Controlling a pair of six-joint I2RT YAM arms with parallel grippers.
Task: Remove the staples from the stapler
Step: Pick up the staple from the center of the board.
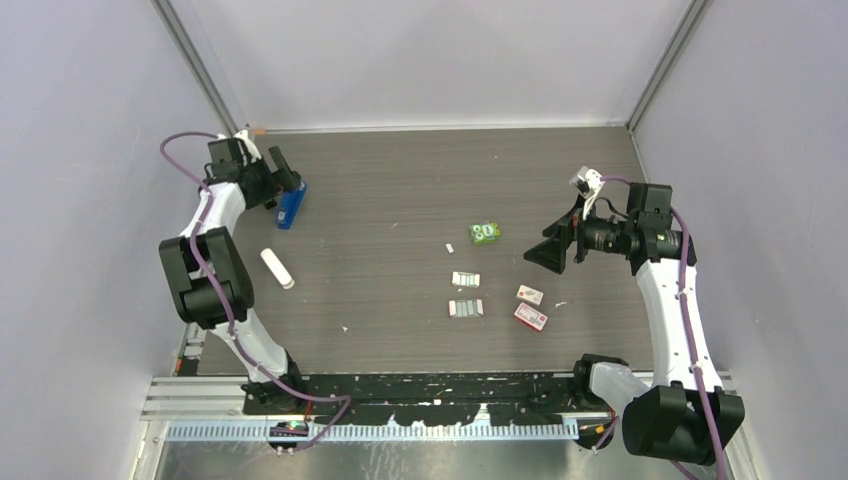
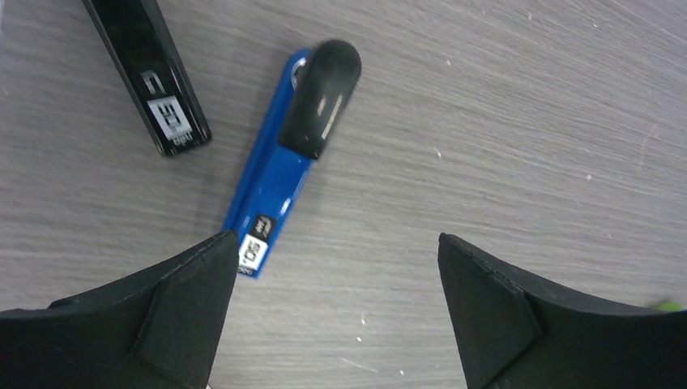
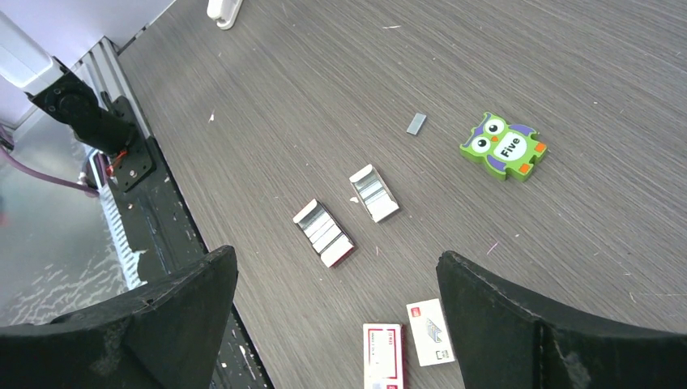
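Observation:
A blue stapler [image 2: 271, 182] with a black top piece [image 2: 322, 97] lies flat on the table at the far left [image 1: 291, 205]. Just above it hovers my left gripper [image 2: 336, 237], open and holding nothing; the stapler's labelled end sits by its left finger [image 2: 186, 300]. A black stapler [image 2: 150, 73] lies beside the blue one. Silvery staples fill two small open trays [image 3: 324, 233] [image 3: 373, 193] mid-table, and one loose grey strip [image 3: 416, 123] lies farther off. Above the table's right side, my right gripper [image 3: 336, 253] hangs open and empty [image 1: 548, 255].
A white stapler [image 1: 277, 267] lies left of centre. A green owl packet [image 3: 504, 147] sits near the loose strip. Two red-and-white boxes [image 3: 384, 355] [image 3: 430, 331] lie below the right gripper. The black base rail [image 1: 440, 385] runs along the near edge.

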